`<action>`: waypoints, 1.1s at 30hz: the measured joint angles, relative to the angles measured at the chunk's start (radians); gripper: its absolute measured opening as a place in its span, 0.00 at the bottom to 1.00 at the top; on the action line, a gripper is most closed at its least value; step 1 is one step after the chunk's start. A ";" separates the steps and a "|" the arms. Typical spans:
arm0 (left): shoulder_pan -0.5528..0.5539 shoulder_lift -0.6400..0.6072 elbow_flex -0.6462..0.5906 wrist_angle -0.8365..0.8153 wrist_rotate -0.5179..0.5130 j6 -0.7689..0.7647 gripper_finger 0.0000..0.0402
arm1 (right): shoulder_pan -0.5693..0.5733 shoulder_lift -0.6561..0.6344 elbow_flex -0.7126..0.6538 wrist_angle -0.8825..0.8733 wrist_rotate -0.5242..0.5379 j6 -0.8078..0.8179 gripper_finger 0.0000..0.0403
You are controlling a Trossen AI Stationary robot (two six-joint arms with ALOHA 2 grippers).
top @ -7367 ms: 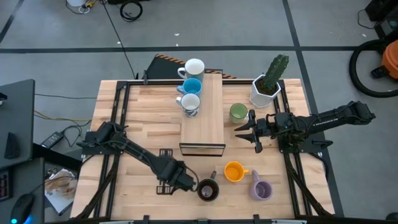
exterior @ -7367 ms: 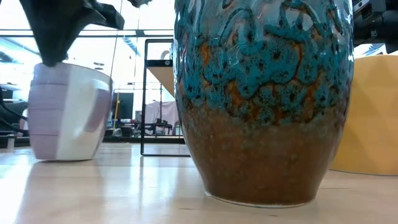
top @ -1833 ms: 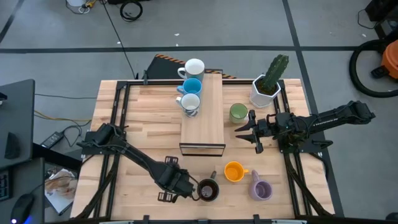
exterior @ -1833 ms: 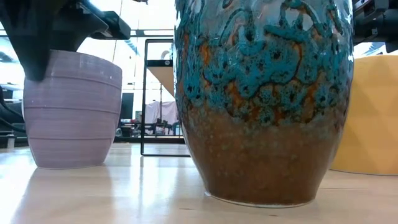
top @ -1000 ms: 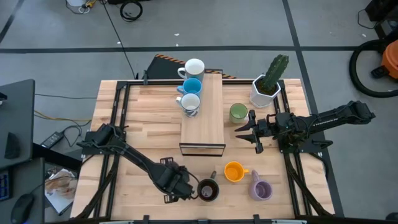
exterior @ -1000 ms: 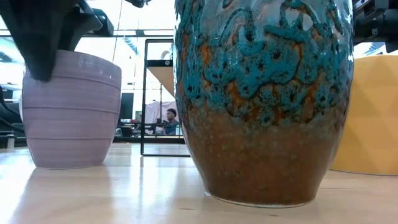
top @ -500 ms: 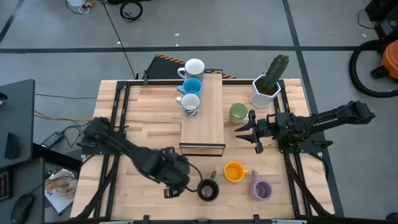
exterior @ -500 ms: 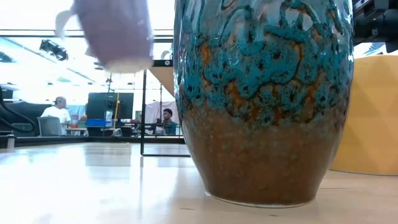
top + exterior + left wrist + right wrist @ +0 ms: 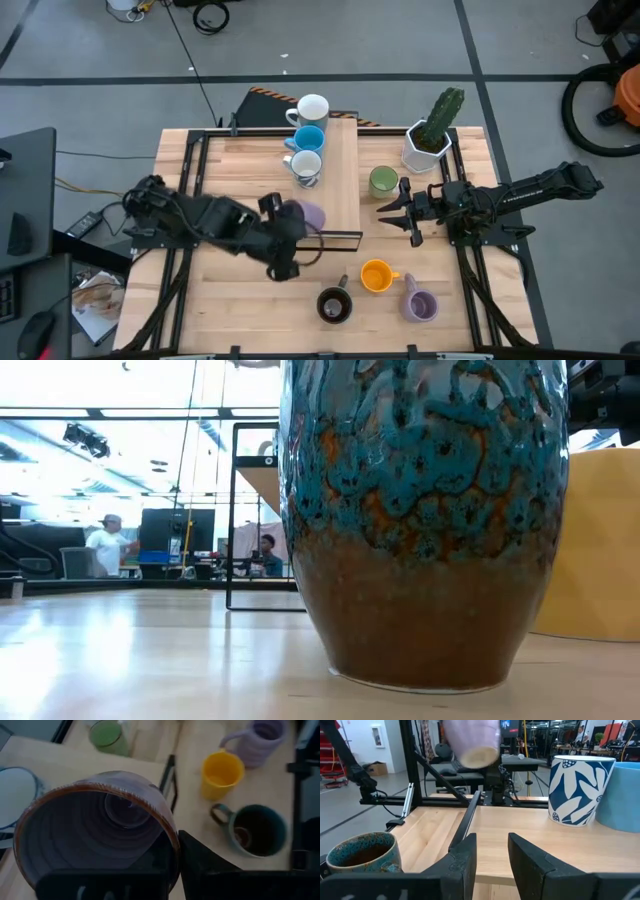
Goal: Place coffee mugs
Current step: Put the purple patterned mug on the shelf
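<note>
lavender mug (image 9: pixel 309 216) is off the table, held in the air by the left gripper (image 9: pixel 291 223) at the near-left corner of the raised wooden shelf (image 9: pixel 340 175). left wrist view: one finger (image 9: pixel 200 862) is outside the rim, mug wall pinched, mouth facing the camera. in the right wrist view the same mug (image 9: pixel 471 739) hangs above the shelf edge, base tipped toward the camera.

second lavender mug (image 9: pixel 419 304) stands on the table near the front right, orange mug (image 9: pixel 376 275) just to its left. dark brown mug with teal glaze (image 9: pixel 334 304) sits front centre, apart from both; it fills the low view (image 9: pixel 425 520).

on the shelf's far-left side, in a line: white mug (image 9: pixel 312 108) at the back edge, blue mug (image 9: pixel 308 138) next, white mug with blue leaf pattern (image 9: pixel 306 166) nearest. green mug (image 9: pixel 383 181) is on the table just right of the shelf, close to the right gripper (image 9: pixel 404 211).

right gripper hovers over the table right of the shelf, fingers (image 9: pixel 462 857) slightly spread, holding nothing.

white hexagonal pot with a cactus (image 9: pixel 428 146) sits at the far right of the table (image 9: pixel 230 175).

people (image 9: pixel 103 545) show in the room behind, low view.
</note>
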 joint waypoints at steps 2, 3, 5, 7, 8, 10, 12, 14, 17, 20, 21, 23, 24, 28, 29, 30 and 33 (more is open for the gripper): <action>0.044 0.000 -0.005 -0.012 0.027 0.013 0.06 | 0.000 0.000 0.000 0.003 0.000 0.000 0.29; 0.067 0.000 -0.005 -0.019 0.050 0.026 0.06 | 0.000 0.000 0.000 0.003 0.000 0.000 0.29; 0.116 0.000 -0.005 -0.017 0.094 0.049 0.06 | 0.000 0.000 0.000 0.003 0.000 0.000 0.29; 0.162 0.000 -0.005 -0.023 0.156 0.061 0.06 | 0.000 0.000 0.000 0.003 0.000 -0.003 0.29; 0.187 0.000 -0.004 -0.031 0.198 0.070 0.06 | 0.000 0.000 0.000 0.003 0.001 -0.005 0.29; 0.229 0.004 -0.004 -0.062 0.282 0.081 0.06 | 0.000 0.000 0.000 0.003 0.002 -0.011 0.29; 0.263 0.016 -0.003 -0.090 0.321 0.096 0.06 | 0.000 0.000 0.000 0.003 0.002 -0.012 0.29; 0.280 0.023 -0.004 -0.117 0.328 0.129 0.06 | 0.000 0.002 0.000 0.002 0.002 -0.013 0.29; 0.287 0.029 -0.003 -0.119 0.334 0.177 0.06 | 0.000 0.003 0.000 -0.002 0.002 -0.013 0.29; 0.285 0.047 -0.003 -0.126 0.371 0.193 0.06 | 0.000 0.006 0.000 0.002 0.005 -0.014 0.29; 0.285 0.053 -0.003 -0.135 0.377 0.195 0.06 | 0.000 0.007 0.000 0.005 0.006 -0.015 0.29; 0.284 0.064 -0.003 -0.162 0.379 0.197 0.06 | 0.000 0.011 0.000 0.014 0.006 -0.015 0.29; 0.284 0.070 -0.003 -0.173 0.378 0.205 0.06 | 0.000 0.011 0.000 0.012 0.006 -0.015 0.29; 0.285 0.090 -0.003 -0.166 0.372 0.242 0.07 | 0.000 0.013 0.000 0.019 0.006 -0.015 0.29; 0.285 0.093 -0.003 -0.168 0.371 0.251 0.07 | 0.000 0.014 0.000 0.020 0.006 -0.015 0.29; 0.284 0.095 -0.003 -0.171 0.374 0.263 0.07 | 0.000 0.013 0.000 0.020 0.006 -0.015 0.29; 0.284 0.106 -0.003 -0.167 0.371 0.298 0.07 | 0.000 0.013 0.000 0.020 0.006 -0.015 0.29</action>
